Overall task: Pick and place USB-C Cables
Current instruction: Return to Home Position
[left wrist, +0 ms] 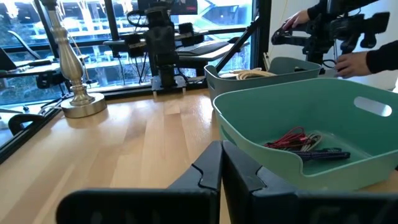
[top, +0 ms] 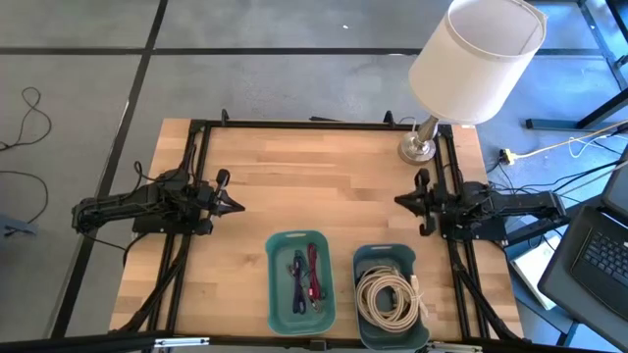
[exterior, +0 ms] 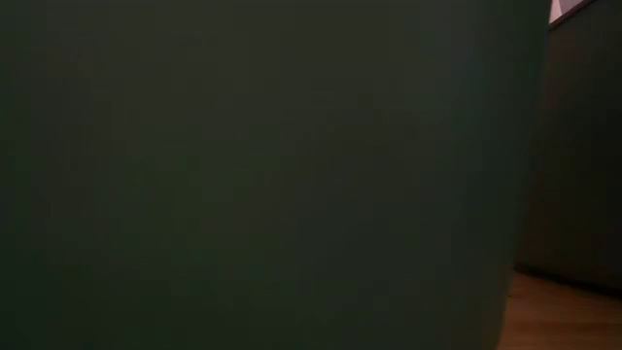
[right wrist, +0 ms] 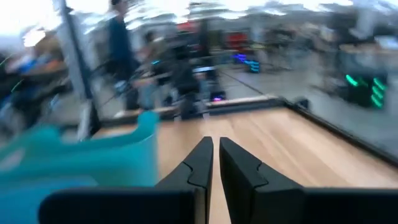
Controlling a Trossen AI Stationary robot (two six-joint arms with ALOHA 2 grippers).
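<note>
Cream-white coiled USB-C cables point(top: 390, 296) lie in the right teal tray point(top: 385, 254) at the table's near edge. Short purple, red and teal leads point(top: 306, 277) lie on the floor of the left teal tray point(top: 274, 294); the left wrist view shows them point(left wrist: 303, 143) in that tray point(left wrist: 280, 106). My left gripper point(top: 238, 205) point(left wrist: 221, 163) hovers level at the table's left side, shut and holding nothing. My right gripper point(top: 399, 200) point(right wrist: 215, 155) hovers level at the right side, fingers together, nothing between them.
A lamp with a white shade point(top: 478, 54) stands on its metal base point(top: 417, 148) at the far right corner. A dark teal tray wall point(exterior: 262, 175) fills the low view. A person's hands point(left wrist: 357, 59) work beyond the trays. Bare wood point(top: 314, 186) lies between the grippers.
</note>
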